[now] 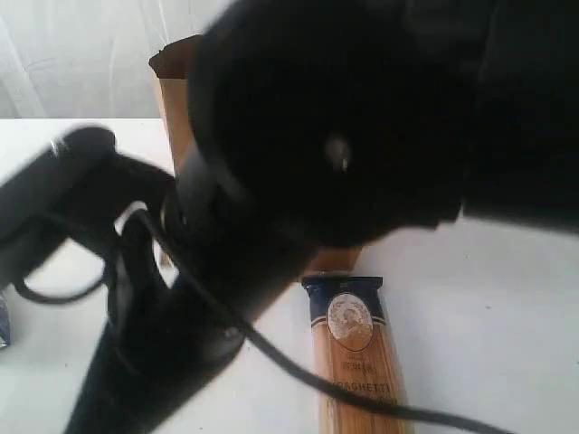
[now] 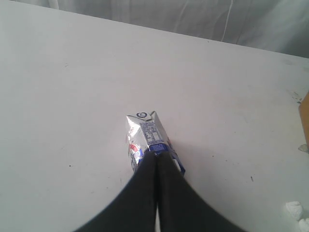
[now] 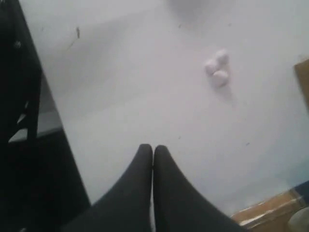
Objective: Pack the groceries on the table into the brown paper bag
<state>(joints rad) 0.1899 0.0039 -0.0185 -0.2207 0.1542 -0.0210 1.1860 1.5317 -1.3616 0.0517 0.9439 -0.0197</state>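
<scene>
Carton (image 2: 147, 137), creased, glossy, on smooth white table (image 2: 72, 87).
Pinched closed, empty: left gripper (image 2: 156, 156) pointing at carton, right gripper (image 3: 153, 148) over bare table.

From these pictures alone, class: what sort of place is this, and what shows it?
Probably a robot test bench, not a shop or kitchen: a plain white tabletop, a pale curtain backdrop, and a black robot arm near a spaghetti packet.

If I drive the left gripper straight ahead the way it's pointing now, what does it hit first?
Most likely the small blue-white carton. The left gripper, its fingers shut, points right at it, with the tips in line with its near end. Whether they touch it is unclear from this view.
</scene>
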